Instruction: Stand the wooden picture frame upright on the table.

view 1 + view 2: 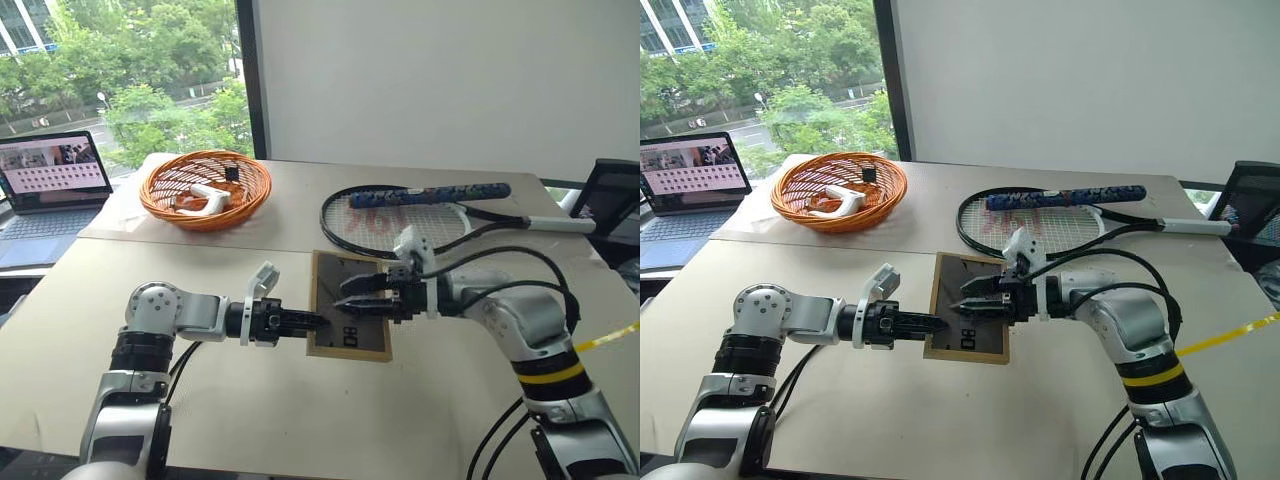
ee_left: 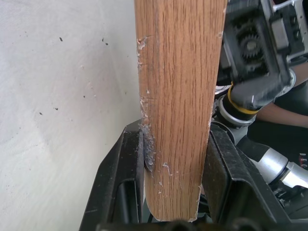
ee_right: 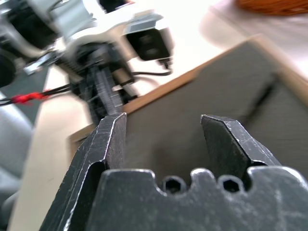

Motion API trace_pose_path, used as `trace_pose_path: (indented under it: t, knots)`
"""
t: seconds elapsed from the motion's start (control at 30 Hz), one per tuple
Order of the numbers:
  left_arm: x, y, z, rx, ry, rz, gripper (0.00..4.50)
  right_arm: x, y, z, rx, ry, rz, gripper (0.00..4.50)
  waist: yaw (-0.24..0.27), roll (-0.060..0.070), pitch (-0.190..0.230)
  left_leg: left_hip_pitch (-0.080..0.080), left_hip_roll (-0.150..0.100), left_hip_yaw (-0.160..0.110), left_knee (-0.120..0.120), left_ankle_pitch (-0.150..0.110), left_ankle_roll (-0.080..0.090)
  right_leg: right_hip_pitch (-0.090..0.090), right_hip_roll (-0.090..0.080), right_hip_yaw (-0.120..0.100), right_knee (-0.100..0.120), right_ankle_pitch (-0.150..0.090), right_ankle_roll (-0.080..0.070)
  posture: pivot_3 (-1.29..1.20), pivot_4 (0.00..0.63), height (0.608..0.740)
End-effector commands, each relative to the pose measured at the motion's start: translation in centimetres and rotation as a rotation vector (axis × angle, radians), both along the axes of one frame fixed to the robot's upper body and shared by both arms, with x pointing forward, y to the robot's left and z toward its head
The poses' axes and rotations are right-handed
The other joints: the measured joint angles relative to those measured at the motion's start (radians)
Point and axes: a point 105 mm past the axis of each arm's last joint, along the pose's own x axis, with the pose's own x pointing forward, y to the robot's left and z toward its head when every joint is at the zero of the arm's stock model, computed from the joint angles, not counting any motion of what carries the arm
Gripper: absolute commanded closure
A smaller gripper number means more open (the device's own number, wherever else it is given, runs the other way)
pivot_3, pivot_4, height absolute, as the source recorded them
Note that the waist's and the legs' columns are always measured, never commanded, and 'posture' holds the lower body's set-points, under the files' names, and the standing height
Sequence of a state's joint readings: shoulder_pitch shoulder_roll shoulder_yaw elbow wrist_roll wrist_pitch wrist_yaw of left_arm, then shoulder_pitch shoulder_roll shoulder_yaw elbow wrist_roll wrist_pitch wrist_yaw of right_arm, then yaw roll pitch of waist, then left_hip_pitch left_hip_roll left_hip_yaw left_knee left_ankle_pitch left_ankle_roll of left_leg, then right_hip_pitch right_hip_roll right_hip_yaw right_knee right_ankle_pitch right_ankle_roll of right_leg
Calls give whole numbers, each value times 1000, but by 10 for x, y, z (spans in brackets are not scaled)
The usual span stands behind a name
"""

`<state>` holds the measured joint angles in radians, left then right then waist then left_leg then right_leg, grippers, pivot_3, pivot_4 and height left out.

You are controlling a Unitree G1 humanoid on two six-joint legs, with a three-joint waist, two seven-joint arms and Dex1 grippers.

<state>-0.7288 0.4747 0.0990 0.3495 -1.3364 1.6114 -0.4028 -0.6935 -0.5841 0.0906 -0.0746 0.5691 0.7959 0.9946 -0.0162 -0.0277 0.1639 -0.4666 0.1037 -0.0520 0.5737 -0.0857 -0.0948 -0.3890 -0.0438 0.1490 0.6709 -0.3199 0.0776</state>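
The wooden picture frame [image 1: 362, 338] is at the middle of the table [image 1: 262, 410], its dark grey back with black digits facing up. My left gripper [image 1: 312, 322] is shut on the frame's left edge. In the left wrist view that light-wood edge [image 2: 178, 96] is clamped between the two black fingers [image 2: 122, 168]. My right gripper [image 1: 350, 292] reaches in from the right, over the frame's back. The right wrist view has its fingers [image 3: 113, 139] open, with the dark back [image 3: 231, 82] behind them and nothing between them.
A tennis racket [image 1: 400, 218] lies just behind the frame, its handle pointing right. An orange basket [image 1: 205, 222] with small items stands at the back left. A laptop [image 1: 50, 175] sits off the table's left side, and a black object [image 1: 612, 195] at the far right.
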Motion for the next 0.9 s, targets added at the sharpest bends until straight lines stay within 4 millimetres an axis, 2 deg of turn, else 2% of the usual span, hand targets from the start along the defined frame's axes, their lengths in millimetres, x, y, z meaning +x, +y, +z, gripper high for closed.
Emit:
trace_pose_path:
  t: [0.03, 0.13, 0.23, 0.37, 0.6, 0.9]
  knots:
    - [-1, -3, 15, -42, -50, -32, 3366, 8, -14, 27, 37, -62, -52, 1605, 0, 0, 0, 0, 0, 0, 0, 0, 0, 0, 0, 0, 0, 0, 0, 0, 150, 721]
    - [-1, -4, 16, -42, -54, -34, 3366, 6, -16, 17, -13, -5, -33, 1605, 0, 0, 0, 0, 0, 0, 0, 0, 0, 0, 0, 0, 0, 0, 0, 0, 150, 721]
    - [0, -4, 17, -41, -59, -34, 3366, -8, -6, -3, -58, 63, 53, 1605, 0, 0, 0, 0, 0, 0, 0, 0, 0, 0, 0, -1, 0, 0, 0, 0, 150, 721]
    - [1, -5, 18, -41, -62, -34, 3366, -15, 4, -10, -50, 89, 89, 1605, -4, 1, 1, 0, 0, -1, 0, 0, 0, 0, 0, -1, 0, 0, 0, 0, 150, 721]
    - [3, -4, 18, -40, -54, -31, 3366, -24, 8, 2, 19, 29, 136, 1605, -2, 1, 1, 0, 0, -1, 0, 0, 0, 0, 0, -1, 0, 0, 0, 0, 150, 721]
    - [7, 2, 19, -66, -7, -23, 3366, -37, -7, 27, 65, -190, 123, 1605, 0, 1, 1, -1, 0, -2, 0, 0, 0, 0, 0, -2, 0, 0, 0, 0, 150, 721]
